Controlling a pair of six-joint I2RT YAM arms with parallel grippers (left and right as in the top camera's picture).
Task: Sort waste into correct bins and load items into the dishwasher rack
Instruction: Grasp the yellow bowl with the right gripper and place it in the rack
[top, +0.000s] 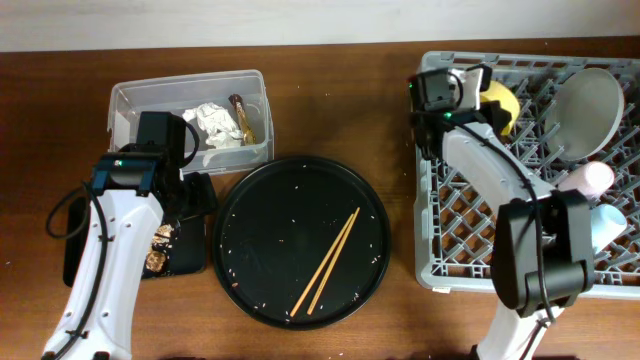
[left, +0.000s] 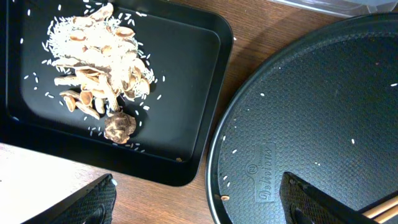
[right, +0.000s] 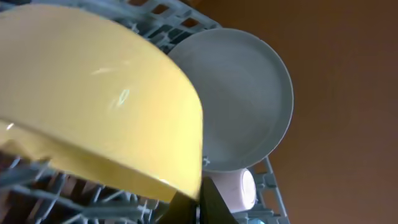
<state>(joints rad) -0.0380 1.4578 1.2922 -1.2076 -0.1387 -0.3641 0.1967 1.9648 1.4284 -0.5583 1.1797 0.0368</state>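
My right hand (right: 198, 200) grips the yellow bowl (right: 93, 93) at the rack (top: 455, 250); next, I should seat it between pegs and release. My left hand (left: 199, 202) is open.

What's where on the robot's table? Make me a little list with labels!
clear tub: white tissue and wrapper piece inside
shallow black tray: food scraps
round black tray: chopsticks lying on it
dishwasher rack: plate, yellow bowl, pink cup, blue cup
left gripper: open, empty, above the gap between the black trays
right gripper: at yellow bowl's rim, grip unclear
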